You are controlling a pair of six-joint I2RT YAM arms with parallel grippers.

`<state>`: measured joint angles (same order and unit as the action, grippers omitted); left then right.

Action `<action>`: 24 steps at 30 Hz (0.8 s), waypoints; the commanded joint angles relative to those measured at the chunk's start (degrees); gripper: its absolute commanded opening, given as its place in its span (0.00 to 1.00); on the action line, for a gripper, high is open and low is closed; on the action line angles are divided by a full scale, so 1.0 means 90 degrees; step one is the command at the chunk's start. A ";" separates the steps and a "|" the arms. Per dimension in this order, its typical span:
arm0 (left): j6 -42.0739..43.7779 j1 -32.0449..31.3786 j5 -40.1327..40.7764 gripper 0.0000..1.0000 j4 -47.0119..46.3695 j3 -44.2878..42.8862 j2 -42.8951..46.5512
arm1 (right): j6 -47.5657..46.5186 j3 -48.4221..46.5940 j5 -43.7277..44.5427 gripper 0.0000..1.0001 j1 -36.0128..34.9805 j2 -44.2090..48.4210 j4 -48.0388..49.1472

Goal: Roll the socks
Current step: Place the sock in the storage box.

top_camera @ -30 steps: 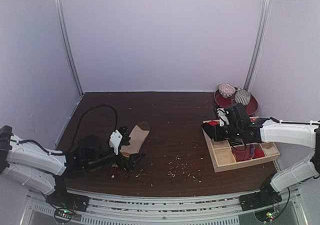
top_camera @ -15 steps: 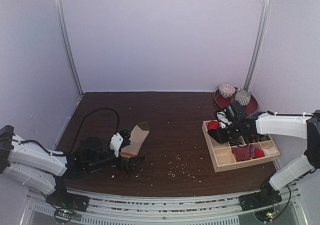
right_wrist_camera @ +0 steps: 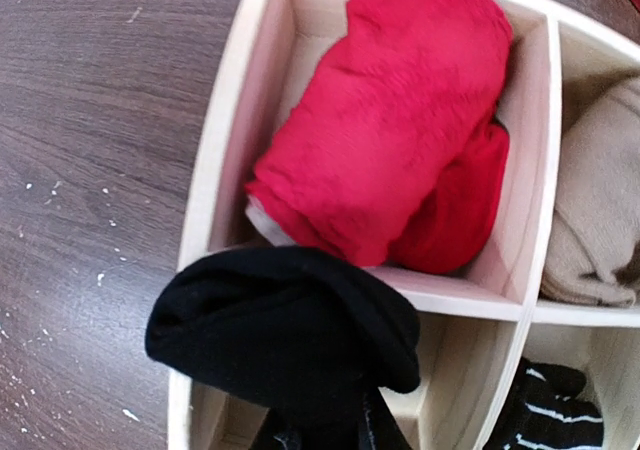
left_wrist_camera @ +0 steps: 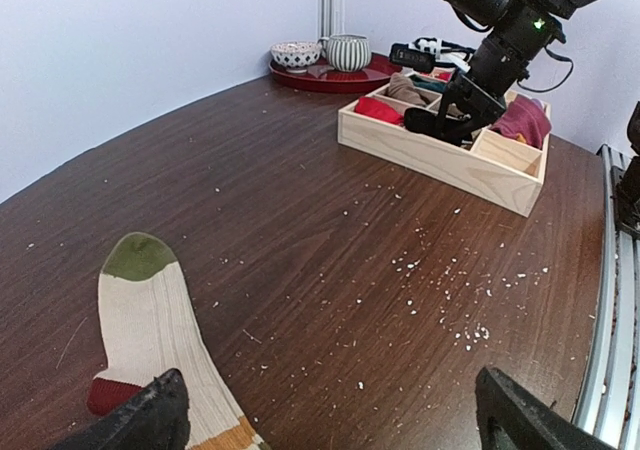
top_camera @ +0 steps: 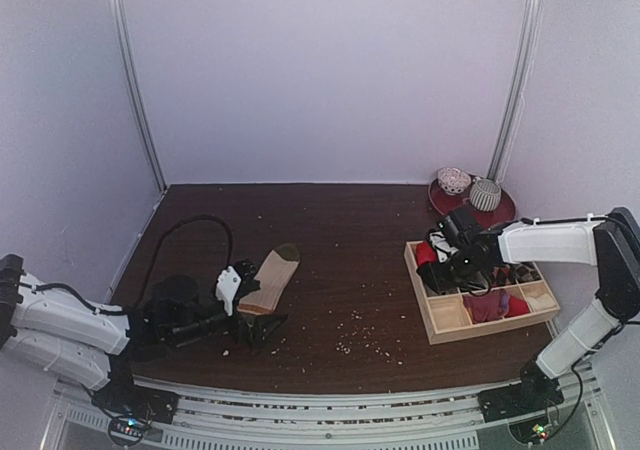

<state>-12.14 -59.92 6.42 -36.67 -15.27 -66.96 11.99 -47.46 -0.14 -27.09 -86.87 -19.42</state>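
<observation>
The long tan sock (top_camera: 272, 278) lies flat at the table's front left, with an olive toe, a dark red heel and an orange stripe (left_wrist_camera: 150, 315). My left gripper (top_camera: 257, 327) is open wide at the sock's cuff end, its left finger (left_wrist_camera: 150, 415) over the sock's edge, midpoint (left_wrist_camera: 330, 395) over bare table. My right gripper (top_camera: 440, 273) is shut on a rolled black sock bundle (right_wrist_camera: 285, 335), holding it over the left compartments of the wooden box (top_camera: 440, 325). The gripper (right_wrist_camera: 320, 435) is mostly hidden under the bundle.
The box (right_wrist_camera: 215, 170) holds a red bundle (right_wrist_camera: 400, 120), a tan piece (right_wrist_camera: 600, 200) and a black piece with white stripes (right_wrist_camera: 550, 410). A red tray (top_camera: 505, 210) with a patterned bowl and a striped mug stands behind it. White crumbs (top_camera: 360, 342) dot the table. A black cable (top_camera: 190, 225) loops at left.
My right gripper has carried the black bundle from the box's left corner inward and lower over its compartments. My left gripper has barely moved.
</observation>
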 commanded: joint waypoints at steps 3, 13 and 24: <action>-0.0135 0.0034 -0.0180 0.98 -0.0535 0.0114 -0.0041 | 0.0561 0.0095 0.0506 0.04 0.0070 -0.0306 -0.0521; -0.0082 0.0037 0.0017 0.98 -0.0414 0.0078 -0.0070 | 0.0622 -0.0832 0.0084 0.04 0.0090 -0.1491 0.0269; -0.0028 0.0036 0.0124 0.98 -0.0159 0.0059 0.0049 | 0.0720 -0.1792 -0.0584 0.04 0.0086 -0.2276 0.0684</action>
<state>-12.58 -59.92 6.72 -37.52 -14.63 -67.09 19.22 -62.13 -2.57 -26.17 -104.57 -14.74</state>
